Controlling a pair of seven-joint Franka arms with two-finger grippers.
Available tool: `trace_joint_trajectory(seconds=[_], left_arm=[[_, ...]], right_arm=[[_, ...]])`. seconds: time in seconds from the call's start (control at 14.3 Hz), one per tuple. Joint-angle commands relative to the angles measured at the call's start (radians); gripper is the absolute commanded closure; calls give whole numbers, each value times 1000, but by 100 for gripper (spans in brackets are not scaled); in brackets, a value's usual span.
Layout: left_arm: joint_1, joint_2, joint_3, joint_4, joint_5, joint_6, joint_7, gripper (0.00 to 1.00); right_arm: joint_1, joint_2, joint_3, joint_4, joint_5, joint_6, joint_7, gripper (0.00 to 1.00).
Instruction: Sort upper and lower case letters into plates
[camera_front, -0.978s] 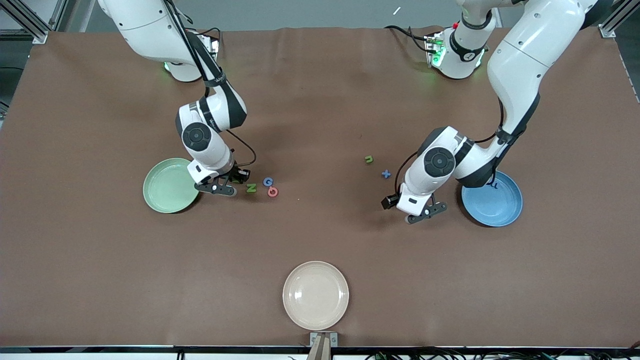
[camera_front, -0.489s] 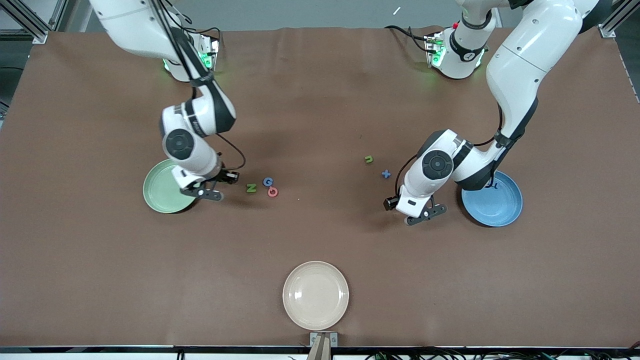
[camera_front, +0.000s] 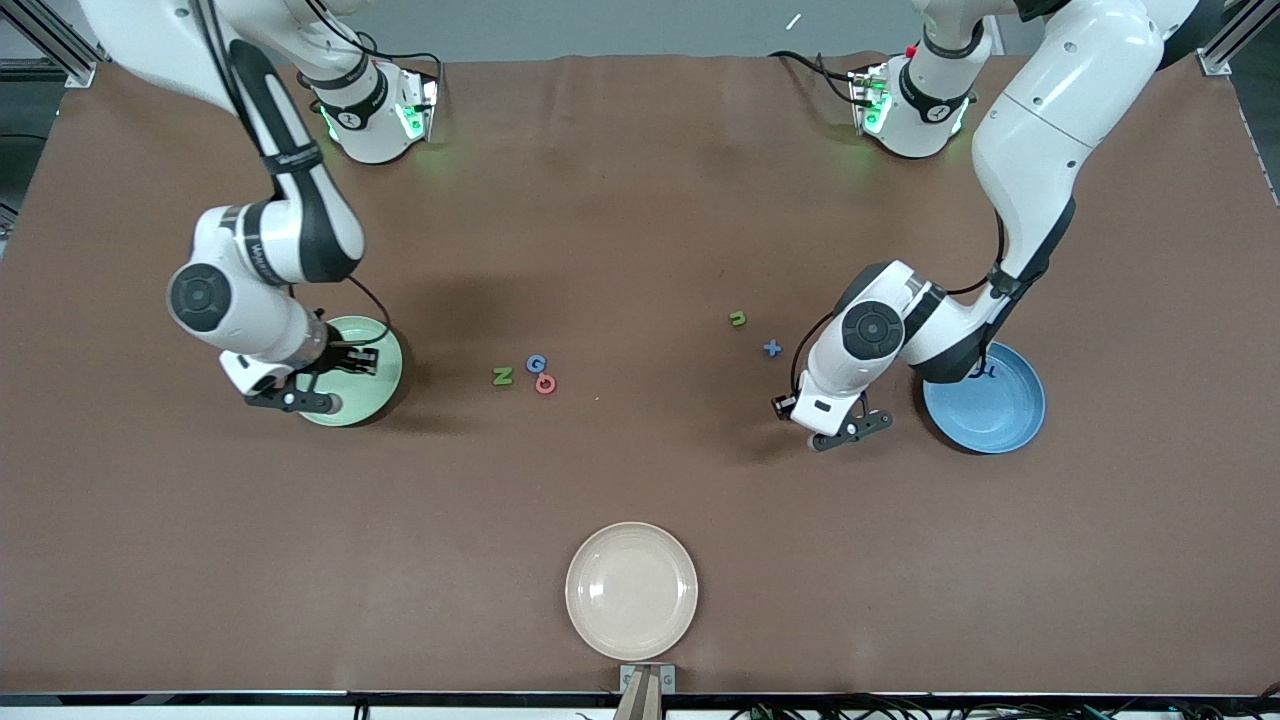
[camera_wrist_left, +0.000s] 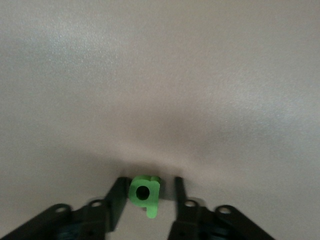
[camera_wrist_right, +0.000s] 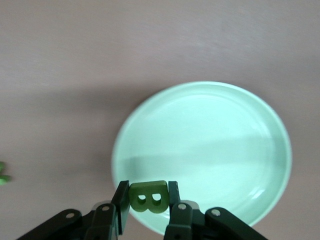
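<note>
Currently on the table (camera_front: 640, 200), listed from the right arm's end to the left arm's end.

1. Right gripper (camera_front: 290, 400): clamped on a dark green capital B (camera_wrist_right: 148, 196) and hanging over the rim of the mint plate (camera_front: 372, 380). I see nothing in that plate. The B looks ready to drop once carried a little inward from the rim.
2. Loose group between my two hands, nearer the right gripper: green N (camera_front: 502, 376), blue G (camera_front: 536, 363), red ring-shaped letter (camera_front: 545, 384). The last two are almost touching. None are sorted.
3. Cream plate (camera_front: 631, 590): bare, well clear of both hands and not part of the sort.
4. Loose pair near the left gripper: green n (camera_front: 738, 319) and blue x (camera_front: 772, 348), apart from each other. Neither is sorted.
5. Left gripper (camera_front: 845, 430): low at the table, fingers apart around a light green lower-case letter (camera_wrist_left: 145, 192). One finger is against it and a slit shows at the other, so I judge there is no firm grip yet.
6. Blue plate (camera_front: 990, 410): just beside the left gripper, partly under that arm. One small blue letter (camera_front: 985, 371) lies in it.

Progress, as I judge it: early. One letter is placed, two are at the hands and five are loose.

Room: the brown cloth is open around both hands. The table edges are well away, and neither plate is crowded.
</note>
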Motion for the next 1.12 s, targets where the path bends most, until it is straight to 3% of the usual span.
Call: trace_joint_trajectory(seconds=[0.0,0.14,0.49,0.63,0.84,0.91,0.98,1.05], left_arm=[[-5,10,3,12,26,-6,-22,75],[-2,7,3,12,30,-6,-22,83],[46,-93,-11,-11,38,-74,44,85],[135,-145,-80,-37,35,-127,125,85],[353,-194,-236,-103,35,-195,269,84],[435,-212,-287,-137,35,-201,340,84],[506,-234,-325,-174,36,-201,409,84],[571,-251,-356,-206,36,-201,475,84]], right_arm=[[-68,-16,16,-60,3,37,-69,98],[-91,-13,16,-79,3,52,-91,98],[-114,13,18,-125,3,94,-91,96],[-109,27,19,-131,5,94,-89,96],[-102,70,22,-131,6,94,-88,96],[-102,71,22,-131,6,92,-86,90],[-102,70,22,-129,8,85,-85,58],[-102,68,22,-126,8,82,-86,5]])
